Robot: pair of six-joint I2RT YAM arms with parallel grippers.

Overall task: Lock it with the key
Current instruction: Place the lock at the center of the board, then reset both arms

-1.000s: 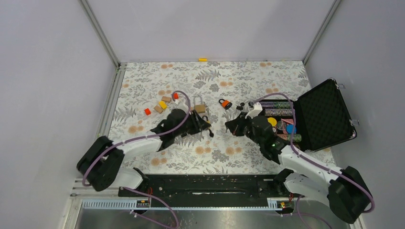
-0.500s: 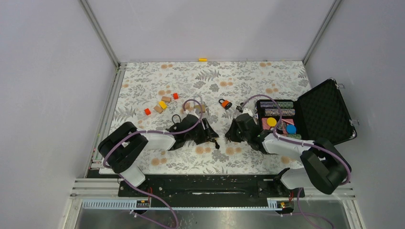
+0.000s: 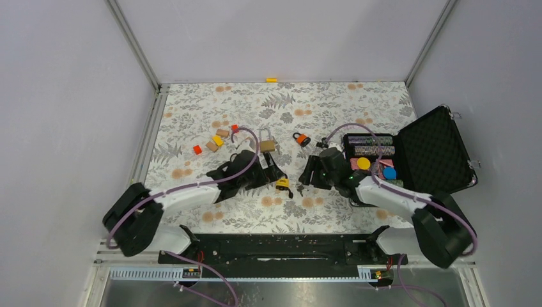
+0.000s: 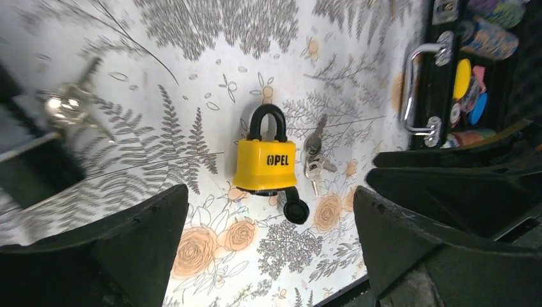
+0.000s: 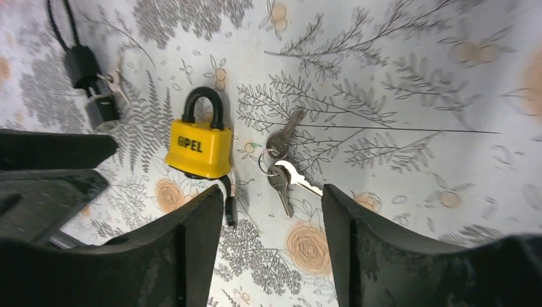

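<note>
A yellow padlock point(image 4: 263, 163) with a black shackle lies flat on the flowered table point(image 3: 211, 109), its black keyhole cap point(image 4: 295, 210) swung aside. Both ends of the shackle look seated in the body. A ring of silver keys point(image 4: 313, 160) rests just right of it, apart from the lock. My left gripper point(image 4: 270, 192) hovers open above the padlock, holding nothing. My right gripper point(image 5: 271, 190) is open too, above the keys point(image 5: 281, 163) with the padlock point(image 5: 199, 148) to their left. From above, the padlock point(image 3: 282, 183) sits between the left gripper point(image 3: 275, 174) and right gripper point(image 3: 309, 173).
An open black case point(image 3: 434, 153) with coloured chips stands at the right. A brass padlock point(image 3: 267, 144), an orange padlock point(image 3: 301, 139) and small coloured blocks point(image 3: 214, 141) lie farther back. A small black lock on a cable point(image 5: 96, 96) lies left of the yellow one.
The right gripper has opened from shut, and the left from partly open. The yellow padlock and the keys now lie free on the table between them. Both arms have shifted slightly.
</note>
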